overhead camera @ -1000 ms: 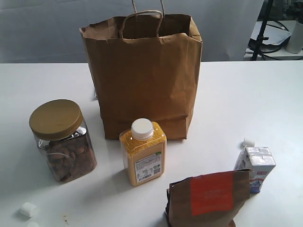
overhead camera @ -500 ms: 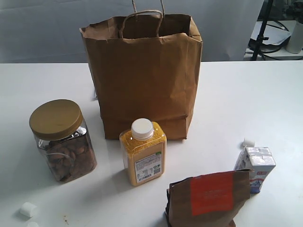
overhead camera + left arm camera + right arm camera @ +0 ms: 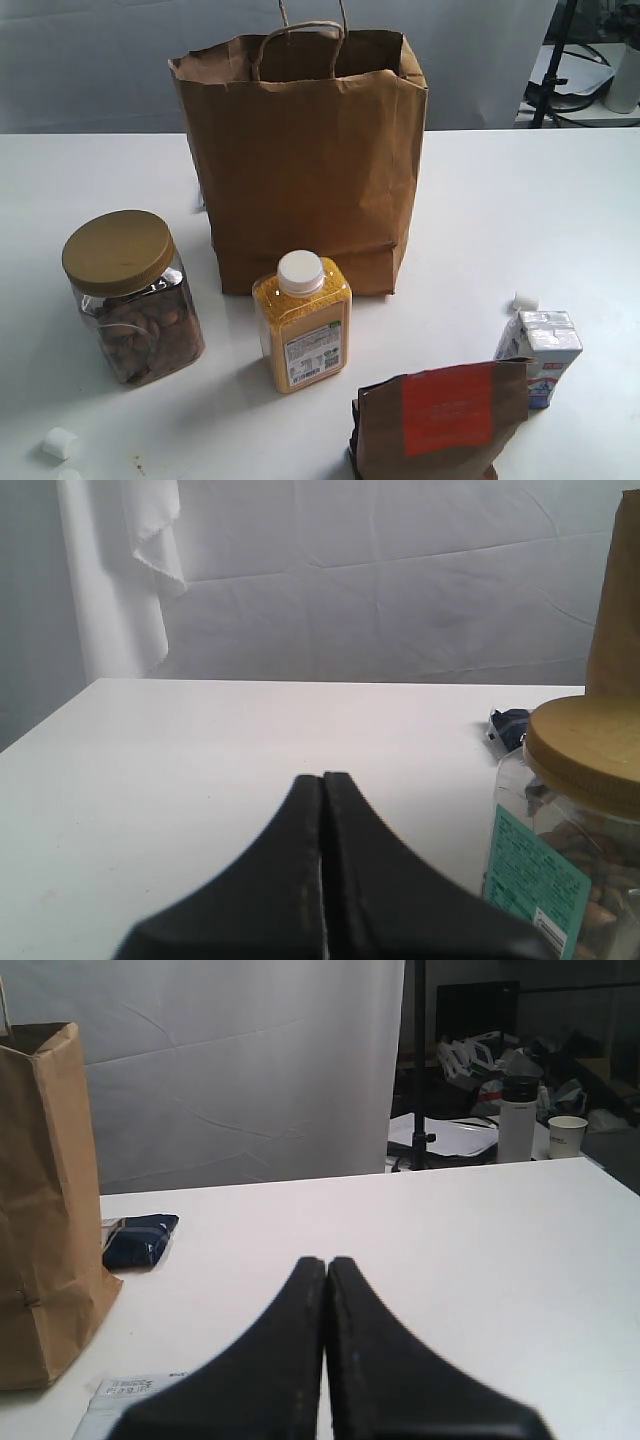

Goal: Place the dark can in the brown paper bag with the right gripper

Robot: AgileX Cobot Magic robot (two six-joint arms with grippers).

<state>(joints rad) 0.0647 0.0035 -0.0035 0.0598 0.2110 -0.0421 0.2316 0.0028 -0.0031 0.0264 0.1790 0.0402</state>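
Standing upright toward the back of the white table, the bag has its mouth open and its handles raised. The can shows in no view; whether it lies inside the bag cannot be told. In front of the bag stands a yellow bottle, with a gold-lidded jar off to the left of the exterior view and a pouch and small carton to the right. The right gripper sits well above the table near the bag, fingers clenched together on nothing. The left gripper is likewise pressed closed and empty, near the jar.
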